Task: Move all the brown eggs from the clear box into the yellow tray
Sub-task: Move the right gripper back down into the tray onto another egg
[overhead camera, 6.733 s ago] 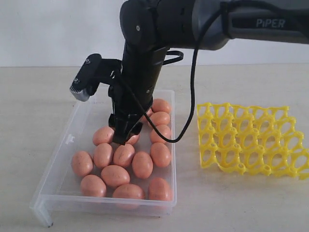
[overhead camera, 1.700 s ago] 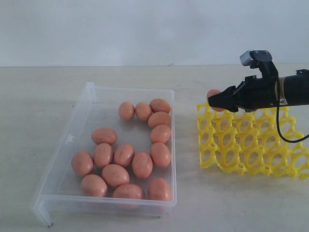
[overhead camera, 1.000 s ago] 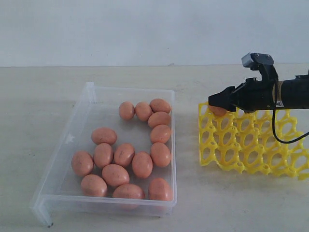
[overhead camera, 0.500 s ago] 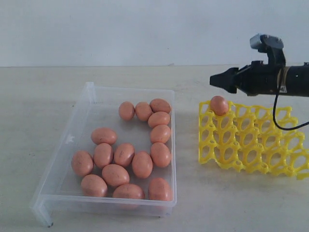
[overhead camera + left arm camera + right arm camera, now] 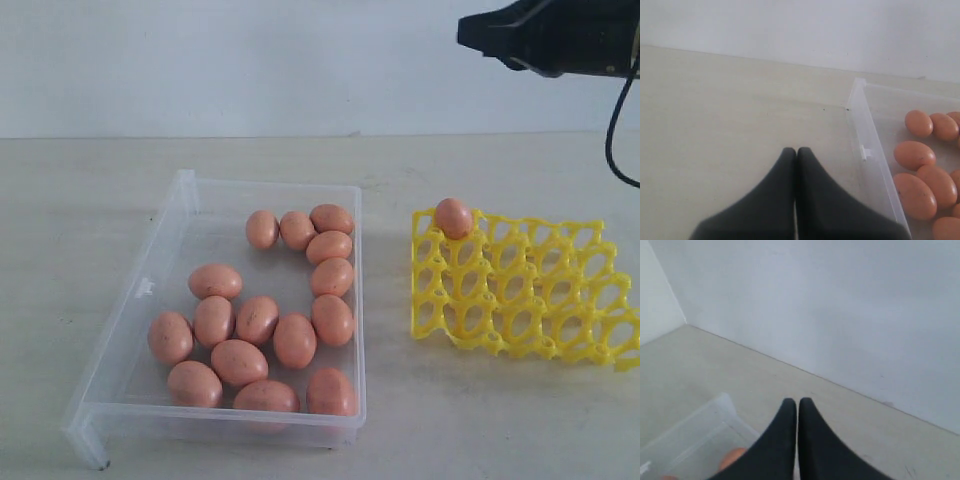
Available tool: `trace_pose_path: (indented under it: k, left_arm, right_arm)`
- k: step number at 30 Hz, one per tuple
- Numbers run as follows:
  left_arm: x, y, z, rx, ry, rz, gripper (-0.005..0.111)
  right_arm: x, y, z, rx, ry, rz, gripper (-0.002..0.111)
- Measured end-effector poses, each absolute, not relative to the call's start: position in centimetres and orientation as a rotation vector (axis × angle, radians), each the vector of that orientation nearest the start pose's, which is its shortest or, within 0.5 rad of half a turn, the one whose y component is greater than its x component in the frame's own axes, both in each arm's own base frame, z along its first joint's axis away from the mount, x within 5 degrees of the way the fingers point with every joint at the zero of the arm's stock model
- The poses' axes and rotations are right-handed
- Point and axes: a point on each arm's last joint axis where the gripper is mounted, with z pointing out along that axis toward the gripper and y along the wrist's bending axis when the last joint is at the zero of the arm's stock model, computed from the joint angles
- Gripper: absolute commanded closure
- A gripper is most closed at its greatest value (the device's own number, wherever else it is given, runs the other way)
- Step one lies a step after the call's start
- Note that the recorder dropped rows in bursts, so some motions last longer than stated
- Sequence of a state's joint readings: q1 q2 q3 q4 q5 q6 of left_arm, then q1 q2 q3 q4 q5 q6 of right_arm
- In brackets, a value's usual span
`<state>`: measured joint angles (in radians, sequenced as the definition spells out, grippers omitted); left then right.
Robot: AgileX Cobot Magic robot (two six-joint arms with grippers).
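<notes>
Several brown eggs (image 5: 295, 340) lie in the clear box (image 5: 128, 322) on the left. One brown egg (image 5: 452, 217) sits in the far left corner cup of the yellow tray (image 5: 520, 290) on the right. My right gripper (image 5: 463, 31) hangs high above the tray, shut and empty; its wrist view shows the gripper (image 5: 797, 401) with jaws together, over a corner of the clear box (image 5: 695, 432) and one egg (image 5: 732, 457). My left gripper (image 5: 796, 150) is shut on nothing, well above bare table beside the clear box's wall (image 5: 867, 150). It is outside the exterior view.
The box and tray stand side by side on a pale table (image 5: 390, 420) with a strip of bare table between them. A white wall (image 5: 250, 60) closes off the back.
My right gripper let go of an egg in the tray's far left corner cup, then rose well above the tray and shut its jaws. The egg stays in the cup.
</notes>
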<state>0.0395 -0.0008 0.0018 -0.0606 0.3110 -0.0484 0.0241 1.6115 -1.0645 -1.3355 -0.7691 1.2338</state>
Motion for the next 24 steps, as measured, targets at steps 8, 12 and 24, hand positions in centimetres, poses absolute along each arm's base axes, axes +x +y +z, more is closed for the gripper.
trace_pose_path:
  k: [8, 12, 24]
  left_arm:
    - [5.4, 0.0, 18.5, -0.117, 1.792, -0.064, 0.111]
    - [5.4, 0.0, 18.5, -0.117, 1.792, -0.064, 0.111]
    - [5.4, 0.0, 18.5, -0.117, 1.792, -0.064, 0.111]
  right_arm:
    - [30.5, 16.1, 30.6, -0.94, 1.662, 0.619, 0.108]
    - [28.0, 21.4, 29.8, -1.062, 1.67, 0.37, 0.108]
    - [27.1, 28.4, 26.2, -0.955, 2.156, 0.009, 0.108]
